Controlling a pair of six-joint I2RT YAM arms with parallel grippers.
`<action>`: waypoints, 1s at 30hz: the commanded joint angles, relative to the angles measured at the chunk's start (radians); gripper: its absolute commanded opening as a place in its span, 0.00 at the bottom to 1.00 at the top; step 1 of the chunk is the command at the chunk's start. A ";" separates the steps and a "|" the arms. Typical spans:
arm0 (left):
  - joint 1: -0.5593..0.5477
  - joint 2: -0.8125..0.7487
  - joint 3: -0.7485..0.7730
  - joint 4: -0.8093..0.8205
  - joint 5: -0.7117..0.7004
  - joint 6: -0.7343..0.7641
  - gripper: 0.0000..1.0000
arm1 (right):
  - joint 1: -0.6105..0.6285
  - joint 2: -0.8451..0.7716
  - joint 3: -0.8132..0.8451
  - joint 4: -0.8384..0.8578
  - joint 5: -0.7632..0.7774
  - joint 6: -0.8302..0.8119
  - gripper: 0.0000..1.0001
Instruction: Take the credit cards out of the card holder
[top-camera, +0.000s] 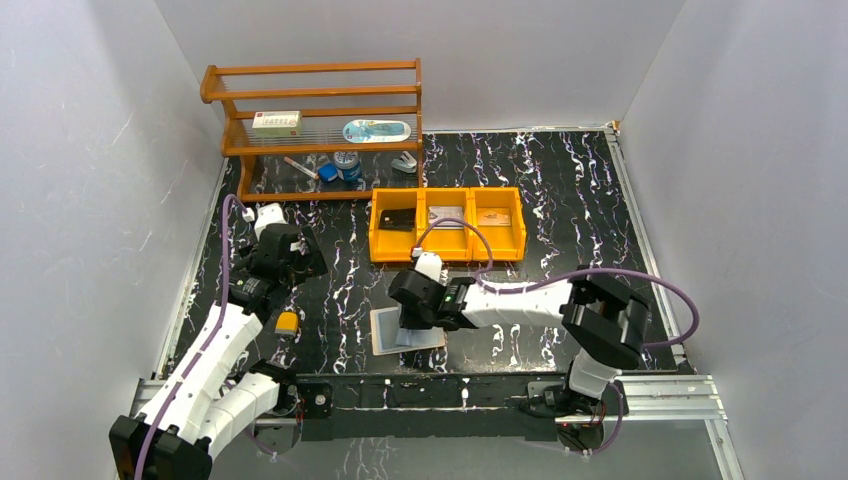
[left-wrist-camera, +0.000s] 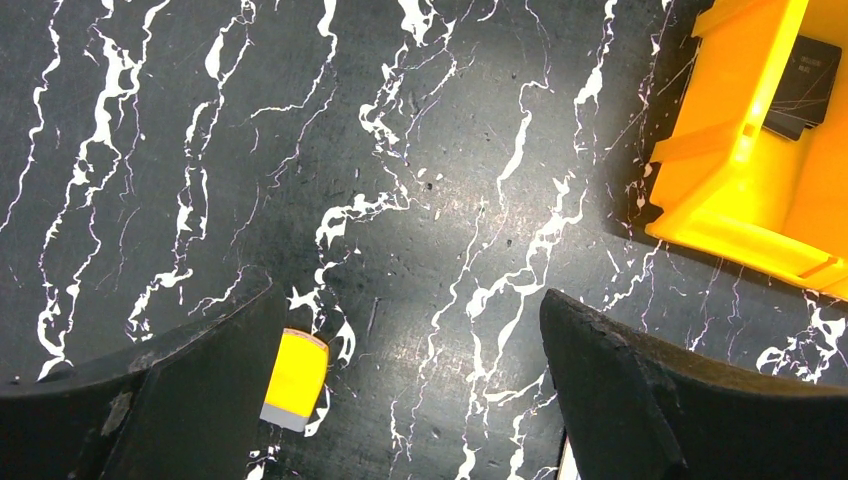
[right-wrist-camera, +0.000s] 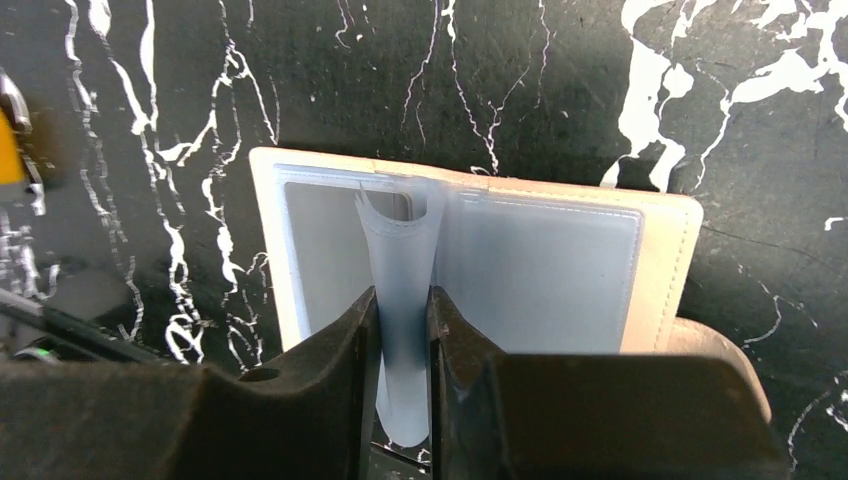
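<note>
The right pincer (right-wrist-camera: 403, 310) is nearly closed, nipping one plastic sleeve (right-wrist-camera: 400, 250) that stands up, curled at its top edge, from the middle of the card holder (right-wrist-camera: 560, 255). The holder lies spread open and flat on the bench (top-camera: 560, 190), close to the near edge and between the two arm bases. Its pale border shows on the left, far and right sides, and flat sleeves lie on either side of the pinched one. A strip of bare bench separates the holder from the orange tray (top-camera: 447, 255) beyond it. The tray holds two overlapping black cards in one compartment, and a grey card (top-camera: 446, 215) and a brownish card (top-camera: 494, 216), one in each of the others.

The left pincer (left-wrist-camera: 408, 310) is spread wide and holds nothing. It hangs over bare bench, well apart from the holder, with the tray's corner off to one side. A small yellow block (left-wrist-camera: 295, 378) lies just beside one finger. A wooden rack (top-camera: 310, 110) stands at the far left.
</note>
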 joint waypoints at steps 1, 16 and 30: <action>0.004 0.009 0.010 -0.008 0.014 0.008 0.98 | -0.051 -0.084 -0.111 0.199 -0.102 0.020 0.29; 0.004 0.003 -0.136 0.388 1.025 -0.073 0.84 | -0.221 -0.169 -0.441 0.603 -0.359 0.123 0.32; -0.290 0.333 -0.135 0.502 0.996 -0.124 0.88 | -0.261 -0.154 -0.563 0.771 -0.424 0.212 0.35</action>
